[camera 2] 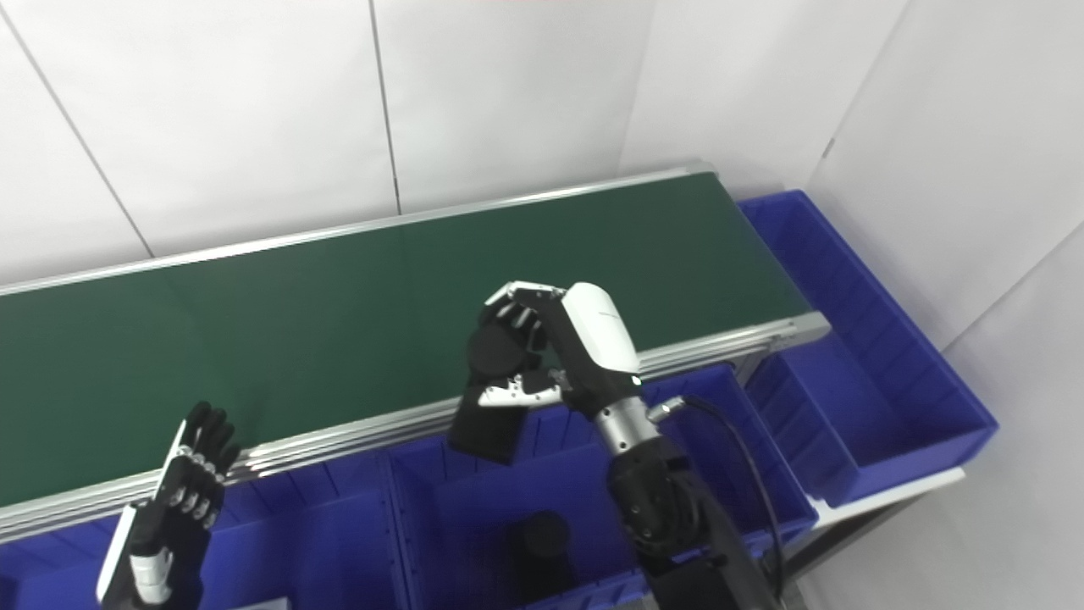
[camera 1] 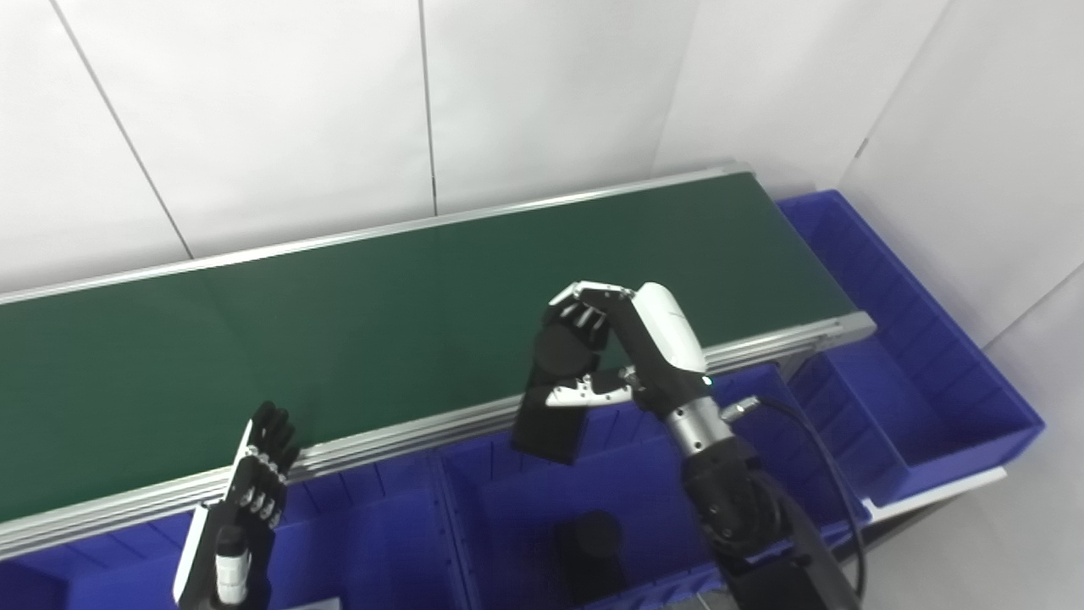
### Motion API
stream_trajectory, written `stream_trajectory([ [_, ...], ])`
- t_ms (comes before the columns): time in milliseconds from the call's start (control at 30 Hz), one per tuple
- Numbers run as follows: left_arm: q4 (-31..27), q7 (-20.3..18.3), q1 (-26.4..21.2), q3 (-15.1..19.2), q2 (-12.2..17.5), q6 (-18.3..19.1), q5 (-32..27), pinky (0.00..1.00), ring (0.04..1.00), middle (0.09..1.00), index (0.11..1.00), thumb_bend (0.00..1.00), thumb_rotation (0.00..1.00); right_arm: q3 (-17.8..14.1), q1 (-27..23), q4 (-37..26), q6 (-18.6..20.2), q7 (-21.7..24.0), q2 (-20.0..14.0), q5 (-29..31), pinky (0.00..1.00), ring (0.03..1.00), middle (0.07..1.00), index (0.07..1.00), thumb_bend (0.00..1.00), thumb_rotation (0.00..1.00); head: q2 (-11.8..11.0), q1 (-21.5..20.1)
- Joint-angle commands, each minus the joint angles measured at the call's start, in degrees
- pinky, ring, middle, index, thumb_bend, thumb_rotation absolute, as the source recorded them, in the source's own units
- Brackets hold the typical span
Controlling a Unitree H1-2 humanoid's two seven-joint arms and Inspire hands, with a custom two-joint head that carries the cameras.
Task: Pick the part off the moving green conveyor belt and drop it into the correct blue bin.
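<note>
My right hand (camera 1: 627,347) is shut on a black part (camera 1: 555,398), a block with a round top, which it holds upright over the near rail of the green conveyor belt (camera 1: 381,305). The part's lower end hangs above the middle blue bin (camera 1: 644,474). Another black cylindrical part (camera 1: 589,542) lies inside that bin. At the lower left my left hand (camera 1: 246,500) stands open, fingers up, over the left blue bin (camera 1: 356,542) and with its fingertips over the belt's edge. The belt itself carries nothing that I can see.
A long blue bin (camera 1: 915,356) sits past the belt's right end. White wall panels rise behind the belt and on the right. The belt's aluminium rail (camera 1: 406,436) runs between the bins and the belt surface.
</note>
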Motion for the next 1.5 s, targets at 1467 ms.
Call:
stream_trajectory([
  [1467,-5.0,-2.0,-2.6,1.8,3.3,0.4,-3.1,1.00,1.000,1.000,1.000,0.70,0.97,-12.5,8.1,0.6,17.2,-2.2,-3.2,-14.3,0.17,0.224,0.469,0.484,0.53,0.00,-1.3,-6.9],
])
